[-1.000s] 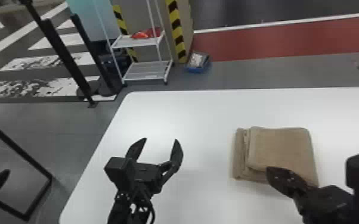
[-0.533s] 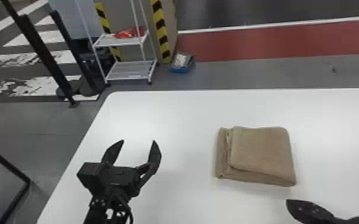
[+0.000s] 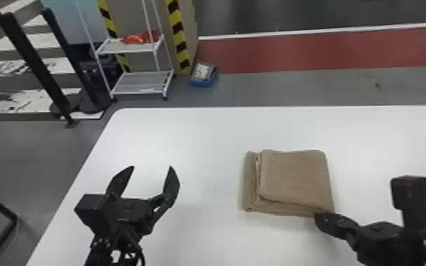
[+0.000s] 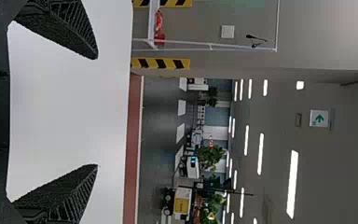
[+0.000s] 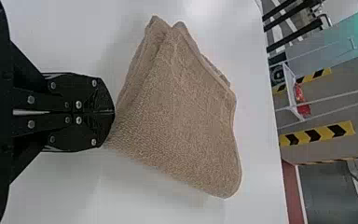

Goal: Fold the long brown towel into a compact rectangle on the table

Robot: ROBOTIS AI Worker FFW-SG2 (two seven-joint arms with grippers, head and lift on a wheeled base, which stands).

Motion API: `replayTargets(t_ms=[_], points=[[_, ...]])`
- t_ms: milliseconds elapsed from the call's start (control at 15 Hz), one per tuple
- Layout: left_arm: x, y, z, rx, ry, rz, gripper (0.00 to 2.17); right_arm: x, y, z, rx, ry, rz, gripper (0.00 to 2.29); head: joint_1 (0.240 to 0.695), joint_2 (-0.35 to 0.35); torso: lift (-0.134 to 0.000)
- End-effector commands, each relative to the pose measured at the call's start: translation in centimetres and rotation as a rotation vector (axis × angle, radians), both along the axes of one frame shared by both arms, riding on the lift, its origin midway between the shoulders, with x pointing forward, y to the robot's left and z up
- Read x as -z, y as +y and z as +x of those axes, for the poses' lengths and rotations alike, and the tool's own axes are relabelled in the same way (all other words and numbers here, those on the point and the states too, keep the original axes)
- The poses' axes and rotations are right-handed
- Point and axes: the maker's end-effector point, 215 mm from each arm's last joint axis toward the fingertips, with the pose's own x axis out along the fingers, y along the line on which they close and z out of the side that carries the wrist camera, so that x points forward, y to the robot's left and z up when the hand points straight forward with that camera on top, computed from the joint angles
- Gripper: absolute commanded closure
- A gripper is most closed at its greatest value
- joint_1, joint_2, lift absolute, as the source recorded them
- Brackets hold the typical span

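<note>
Right wrist view: closed gripper (image 3: 319,217); layered towel (image 5: 182,116)

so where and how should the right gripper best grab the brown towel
Probably by the near right corner of the towel, coming low from the robot's side with the fingers around all layers: it lies flat and stacked, that corner right at the right gripper.

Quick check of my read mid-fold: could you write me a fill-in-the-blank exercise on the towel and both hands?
The folded towel on the white table is ____ in colour.
The left hand, away from the towel, has its fingers ____.
The right hand, at a corner of the towel, has its fingers ____.

Missing words: brown; open; shut.
</note>
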Motion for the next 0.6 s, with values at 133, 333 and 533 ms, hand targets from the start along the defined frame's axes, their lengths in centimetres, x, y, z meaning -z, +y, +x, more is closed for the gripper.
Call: replayTargets(t_ms=[133,333,533], points=[[0.1,-0.1,0.2,0.001,-0.001,-0.003,0.04,-0.6,0.6,6.7,0.043,-0.041,-0.052,1.69,0.695,0.173,-0.121],[0.2,-0.3,0.6,0.005,0.002,-0.006,0.04,-1.2,1.0,11.3,0.081,-0.069,-0.075,1.69,0.695,0.163,-0.121],[0.6,-0.6,1.3,0.014,0.009,-0.012,0.04,-1.6,1.9,15.3,0.098,-0.132,-0.083,1.69,0.695,0.158,-0.121]])
